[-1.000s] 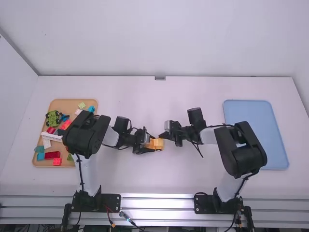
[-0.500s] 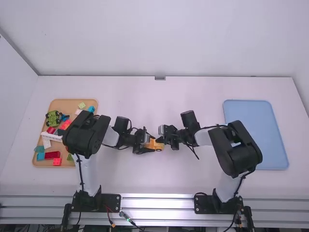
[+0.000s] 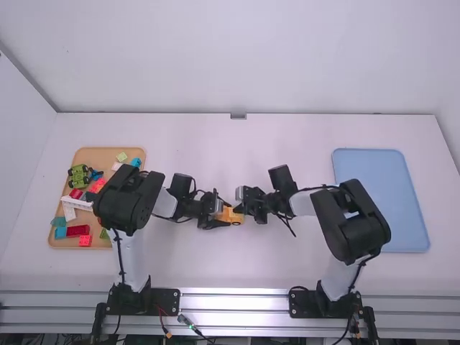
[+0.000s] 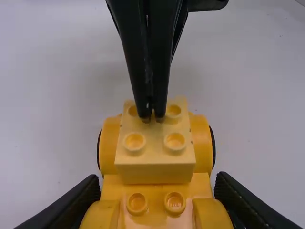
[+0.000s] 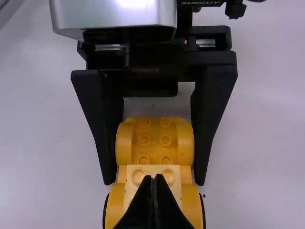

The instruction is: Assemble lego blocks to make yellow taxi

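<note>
Grasping the yellow car (image 5: 155, 140) by both sides near the middle of the counter (image 3: 287, 266) with the left end effector (image 3: 228, 215), opened to car width. Touching the top of the car's pale block (image 4: 155, 160) with the right end effector (image 3: 236, 209), clenched tip to tip.

A smooth, flat white table (image 3: 237, 144) is carrying two trays. A tan, round-cornered rectangular tray (image 3: 93, 154) is lying toward the left, and a light-blue, round-cornered rectangular tray (image 3: 384, 172) is lying toward the right.

smooth plastic block (image 4: 155, 159), matt table (image 3: 244, 269)
</note>
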You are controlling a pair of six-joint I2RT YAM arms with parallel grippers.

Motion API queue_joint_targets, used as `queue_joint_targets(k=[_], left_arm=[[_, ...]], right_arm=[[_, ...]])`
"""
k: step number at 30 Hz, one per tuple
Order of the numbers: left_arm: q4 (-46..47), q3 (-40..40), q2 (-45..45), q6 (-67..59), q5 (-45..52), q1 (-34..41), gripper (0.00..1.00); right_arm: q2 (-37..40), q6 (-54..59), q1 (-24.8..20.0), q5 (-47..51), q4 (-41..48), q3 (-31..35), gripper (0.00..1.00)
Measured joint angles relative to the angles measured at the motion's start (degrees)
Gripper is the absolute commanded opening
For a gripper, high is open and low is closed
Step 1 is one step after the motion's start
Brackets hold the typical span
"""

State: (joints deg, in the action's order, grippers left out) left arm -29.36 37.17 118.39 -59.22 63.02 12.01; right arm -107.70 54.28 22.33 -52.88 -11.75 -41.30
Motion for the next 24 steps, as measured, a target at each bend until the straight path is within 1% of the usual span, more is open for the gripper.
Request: queue_joint_targets(k=[7,13,24], left_arm=[[0.0,0.0,0.0,0.0,0.0,0.0,0.54],[0.0,0.0,0.0,0.0,0.0,0.0,0.53],[0.1,0.0,0.0,0.0,0.0,0.0,0.53]], right_arm=[[-0.2,-0.3,0.0,0.9,-0.6,0.0,0.0],[-2.7,0.1,0.0,-1.8,-1.7,-1.0,0.0],[-2.5,0.0,0.0,-1.5,-1.5,-1.0,0.0]])
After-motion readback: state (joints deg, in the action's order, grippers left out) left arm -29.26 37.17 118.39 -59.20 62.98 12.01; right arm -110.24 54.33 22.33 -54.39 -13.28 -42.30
